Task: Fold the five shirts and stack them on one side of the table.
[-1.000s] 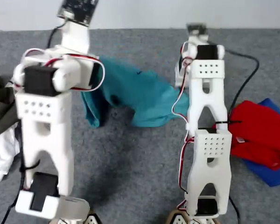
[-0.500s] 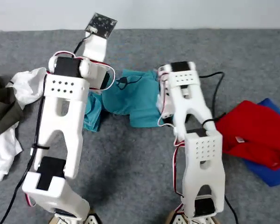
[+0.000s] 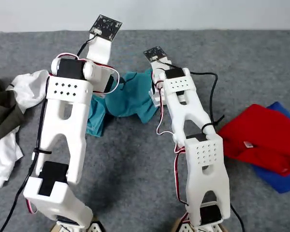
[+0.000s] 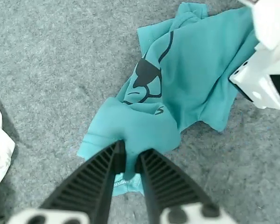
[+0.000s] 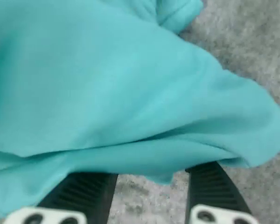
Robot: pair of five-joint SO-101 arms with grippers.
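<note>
Over the last second the right arm swung in toward the left one, so the teal shirt [image 3: 130,99] went from stretched out to a bunched lump mid-tabletop [image 3: 135,164]. The left hand [image 4: 129,150] was pinching a wad of its edge. The right hand [image 5: 151,173] sat spread with cloth draped over it. It looked like a fold underway, kinda sloppy though. The red shirt [image 3: 261,137] already sat on the blue one [image 3: 280,181] at the right side.
</note>
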